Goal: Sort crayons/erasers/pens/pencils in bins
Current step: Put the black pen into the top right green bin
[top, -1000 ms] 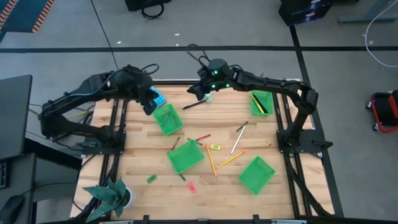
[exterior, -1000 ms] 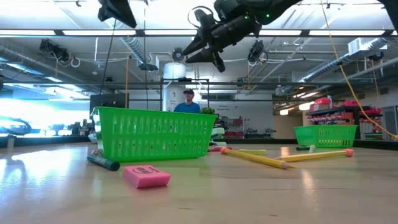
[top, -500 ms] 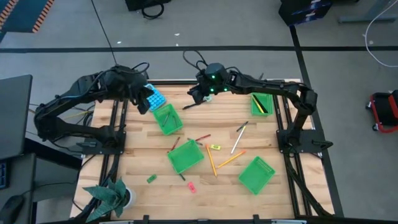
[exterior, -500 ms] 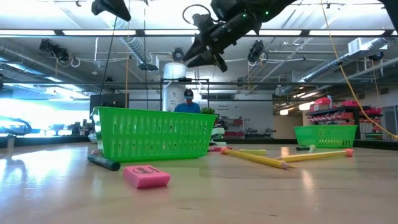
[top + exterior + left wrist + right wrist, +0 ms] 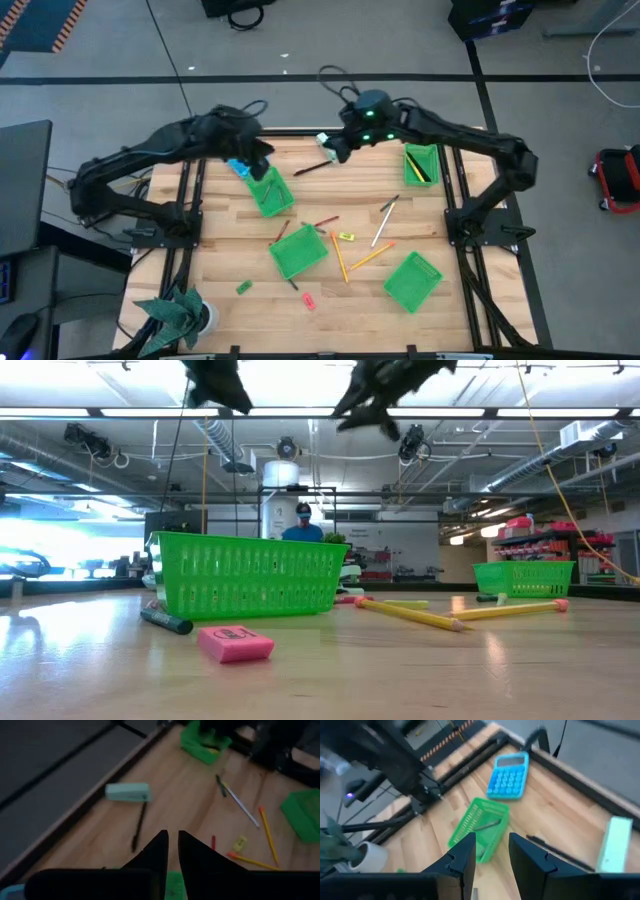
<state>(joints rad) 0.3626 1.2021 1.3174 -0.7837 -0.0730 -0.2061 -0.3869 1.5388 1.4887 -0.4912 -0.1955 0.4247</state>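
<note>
The dark pen (image 5: pixel 312 167) lies flat on the table (image 5: pixel 225 250), just past the far corner of the bin (image 5: pixel 285 202) that sits by the blue calculator (image 5: pixel 237 167). It has not moved over the last second, while both arms above it have. The right gripper (image 5: pixel 335 152) had been hanging high on the pen's side of that bin. It has since lifted in the low view and drawn slightly further from the bin. Its fingers are moderately apart with nothing between them, so the pen has evidently not been picked up. The gripper now hangs above and just beyond the pen's far end, close to the teal-and-white block (image 5: pixel 322 140), which is a little further from the bin again. The left gripper (image 5: pixel 258 152) has swung off the calculator and now sits over the bin's far edge. Its fingers show only a narrow slit and hold nothing. The right wrist view shows two dark sticks lying inside that bin, so two pieces seem to be sorted already, though I cannot tell how they got there. Most of the writing pieces and erasers remain loose on the table on the near side of this bin, so the sort looks to be at an early stage.
</note>
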